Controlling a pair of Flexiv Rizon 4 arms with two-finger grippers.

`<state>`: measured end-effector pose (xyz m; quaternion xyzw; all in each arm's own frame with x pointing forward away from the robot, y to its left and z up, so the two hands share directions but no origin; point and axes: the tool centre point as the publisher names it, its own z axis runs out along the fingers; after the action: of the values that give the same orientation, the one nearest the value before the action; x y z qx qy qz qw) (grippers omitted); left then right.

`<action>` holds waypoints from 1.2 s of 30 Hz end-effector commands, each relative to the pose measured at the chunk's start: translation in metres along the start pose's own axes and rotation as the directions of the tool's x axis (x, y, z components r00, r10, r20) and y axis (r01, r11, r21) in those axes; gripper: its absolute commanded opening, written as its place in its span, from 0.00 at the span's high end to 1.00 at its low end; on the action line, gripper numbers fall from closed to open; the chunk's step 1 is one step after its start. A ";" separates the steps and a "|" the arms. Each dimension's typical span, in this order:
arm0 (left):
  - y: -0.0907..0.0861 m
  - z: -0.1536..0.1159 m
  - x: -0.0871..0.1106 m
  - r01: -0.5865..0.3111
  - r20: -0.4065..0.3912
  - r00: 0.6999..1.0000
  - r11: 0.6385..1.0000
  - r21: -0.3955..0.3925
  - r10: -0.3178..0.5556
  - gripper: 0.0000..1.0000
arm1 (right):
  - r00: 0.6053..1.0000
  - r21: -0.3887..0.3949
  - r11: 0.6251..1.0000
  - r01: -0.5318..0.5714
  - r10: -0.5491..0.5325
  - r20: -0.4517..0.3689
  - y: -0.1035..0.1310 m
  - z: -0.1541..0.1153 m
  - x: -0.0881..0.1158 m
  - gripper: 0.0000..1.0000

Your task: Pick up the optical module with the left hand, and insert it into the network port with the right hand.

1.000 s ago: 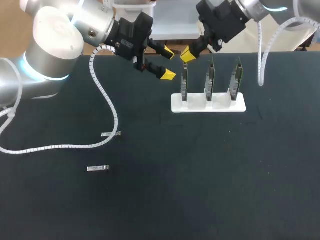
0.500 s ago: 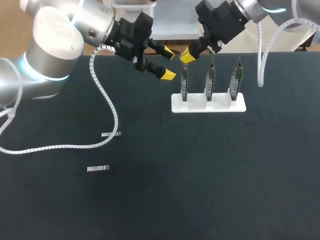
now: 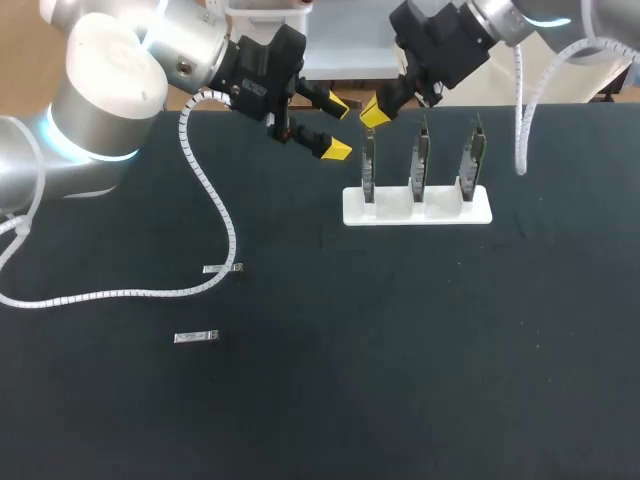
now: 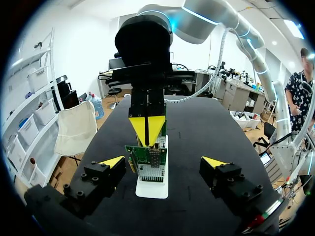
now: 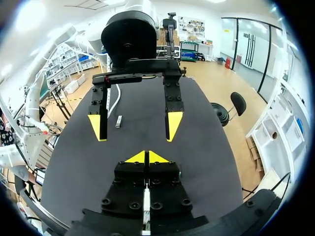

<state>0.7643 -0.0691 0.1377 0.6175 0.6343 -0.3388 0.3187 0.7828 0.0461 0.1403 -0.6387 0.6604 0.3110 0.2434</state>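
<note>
The black table carries a white rack holding three upright circuit boards. Nothing has shifted over the last second, and both arms hold still at the far edge. The left gripper hangs beside the leftmost board, fingers wide apart and empty. The right gripper sits just above that board with its tips pressed together; I cannot tell whether anything is pinched between them. An optical module and a second module lie well apart from the rack.
</note>
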 end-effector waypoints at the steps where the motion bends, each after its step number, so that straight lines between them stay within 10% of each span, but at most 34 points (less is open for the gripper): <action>1: 0.001 0.001 -0.001 0.001 -0.004 1.000 1.000 0.002 -0.001 0.00 | 1.000 -0.006 1.000 0.002 -0.002 0.002 -0.002 0.004 0.002 1.00; 16: 0.001 0.001 -0.001 0.001 -0.004 1.000 1.000 0.002 -0.001 0.00 | 0.994 0.016 1.000 0.027 -0.029 0.108 0.000 -0.038 -0.020 1.00; 36: 0.001 0.001 -0.001 0.001 -0.004 1.000 1.000 0.002 -0.001 0.00 | 0.990 -0.047 0.998 -0.040 0.046 0.136 0.023 -0.106 0.041 1.00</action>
<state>0.7643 -0.0691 0.1377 0.6175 0.6343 -0.3389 0.3187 0.7726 -0.0550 0.1869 -0.6090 0.6480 0.3760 0.2605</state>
